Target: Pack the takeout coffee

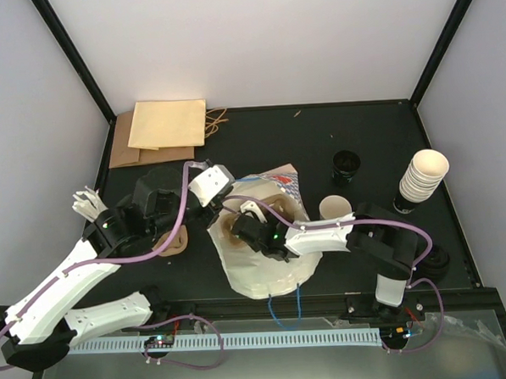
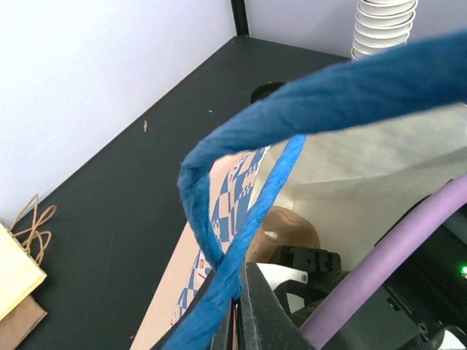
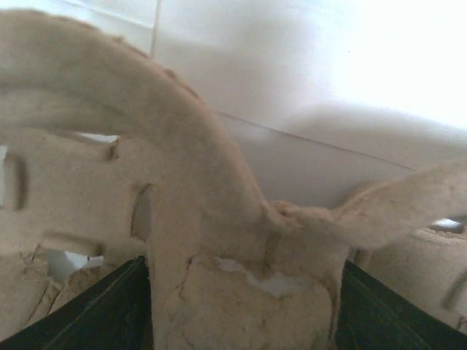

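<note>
You are looking at nothing legible, red marks on the blue-checked paper bag (image 2: 232, 186) showing too blurred and creased for reading, you are getting no words, brands or numbers.

Rough pulp carrier (image 3: 219, 240), fuzzy blue cord handle (image 2: 350, 95), paper bag (image 1: 262, 278), matt blk table (image 2: 109, 219).

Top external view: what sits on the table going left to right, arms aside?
Flat paper bags → open blue-checked bag → single paper cup → stack of cups. Black lid left out: it overlaps the single paper cup side to side.
</note>
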